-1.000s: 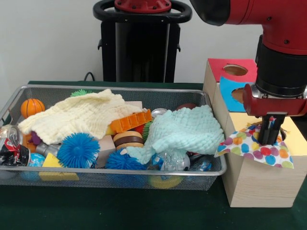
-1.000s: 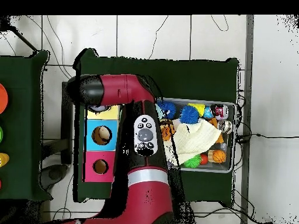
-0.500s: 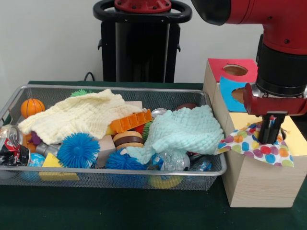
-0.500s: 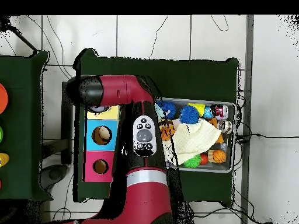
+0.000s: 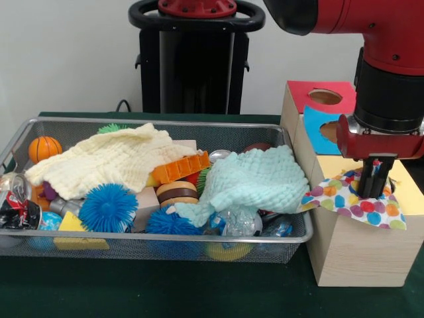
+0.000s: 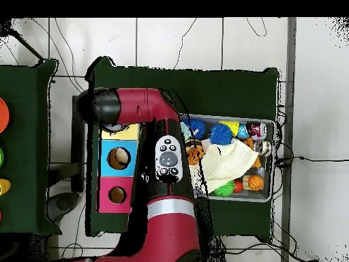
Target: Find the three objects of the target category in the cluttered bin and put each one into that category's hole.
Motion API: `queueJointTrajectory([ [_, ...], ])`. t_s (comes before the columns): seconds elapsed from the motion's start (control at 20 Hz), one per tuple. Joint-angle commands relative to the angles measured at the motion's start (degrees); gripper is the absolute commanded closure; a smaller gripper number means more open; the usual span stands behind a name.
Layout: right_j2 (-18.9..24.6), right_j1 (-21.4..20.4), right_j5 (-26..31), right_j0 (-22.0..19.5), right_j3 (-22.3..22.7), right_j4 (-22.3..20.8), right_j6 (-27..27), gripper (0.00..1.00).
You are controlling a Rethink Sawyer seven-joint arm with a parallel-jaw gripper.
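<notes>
**Q:** Cloth (image 5: 348, 202), dotted in many colours — where does it lie?

**A:** On the yellow top of the wooden box (image 5: 354, 255), right of the bin (image 5: 165, 242). One corner droops over the box's left edge toward the bin. The end effector (image 5: 372, 189) stands upright in the cloth's middle, its dark fingers (image 5: 366, 182) close together and pressed down into the fabric where the yellow hole (image 5: 392, 185) sits. Only a sliver of that hole shows behind the fingers; how much cloth is already inside cannot be made out.

**Q:** Is the end effector gripping the cloth?

**A:** Its fingers stand narrow with cloth bunched round them, but whether fabric is pinched between them I cannot tell. From overhead the arm (image 6: 146, 109) covers most of the yellow section, so cloth and end effector are both hidden there.

**Q:** What else in the bin is of the same kind?

**A:** A pale yellow cloth (image 5: 109, 159) spreads over the left half, and a mint cloth (image 5: 255, 179) is heaped at the right, against the bin's wall beside the box. Both bury things beneath them: an orange toothed block (image 5: 179, 167) pokes out between them, and a brown ring stack (image 5: 177, 192) shows only its front.

**Q:** And around the edges?

**A:** Two blue spiky balls (image 5: 108, 207) sit at the front, a small basketball (image 5: 44, 148) at far left, and a crushed can (image 5: 16, 199) is cut by the frame. The box's blue (image 5: 318, 129) and red (image 5: 318, 96) sections are partly masked by the arm.
</notes>
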Motion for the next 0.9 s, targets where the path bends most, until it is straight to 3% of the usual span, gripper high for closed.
queueJointTrajectory([
  [0.05,0.55,3.21,4.69,0.64,8.11,0.76,9.47,1.0],
  [0.9,1.78,4.76,10.49,-0.3,7.52,3.14,8.25,1.0],
])
